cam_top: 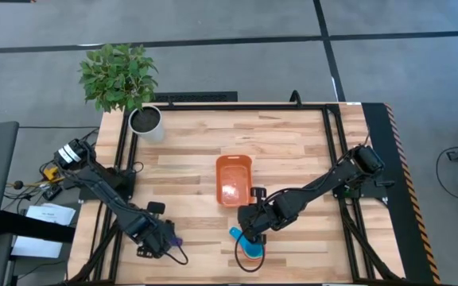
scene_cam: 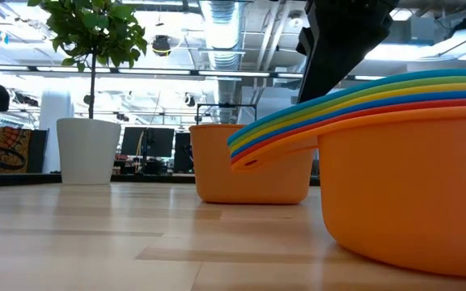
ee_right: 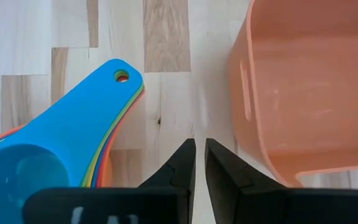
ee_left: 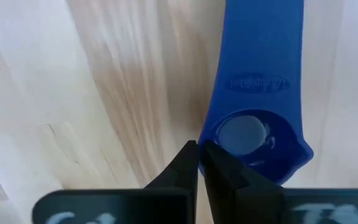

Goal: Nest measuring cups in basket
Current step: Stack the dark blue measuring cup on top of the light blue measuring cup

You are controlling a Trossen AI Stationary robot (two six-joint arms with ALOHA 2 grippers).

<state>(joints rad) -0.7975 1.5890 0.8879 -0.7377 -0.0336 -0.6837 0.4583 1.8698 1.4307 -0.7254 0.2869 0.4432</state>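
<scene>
- High view: orange basket (cam_top: 234, 179) mid-desk (cam_top: 293, 143), nothing visible inside. Stack of cups (cam_top: 250, 246) near the front edge, just in front of the basket, under the right gripper (cam_top: 249, 232). Left gripper (cam_top: 165, 239) at the front left, at a small dark blue cup (cam_top: 176, 239). White plant pot (cam_top: 146, 122) at the back left corner.
- Low view: nested cups (scene_cam: 395, 162) close up, orange outermost, handles fanned toward the basket (scene_cam: 253, 166); pot (scene_cam: 88, 150) on the left.
- Left wrist view: fingers (ee_left: 180, 169) pressed together, pinching the rim of the dark blue cup (ee_left: 260, 99) lying on the desk.
- Right wrist view: fingers (ee_right: 182, 163) nearly together, holding nothing, over bare desk between the stack (ee_right: 73, 137), light blue on top, and the basket (ee_right: 303, 87).
</scene>
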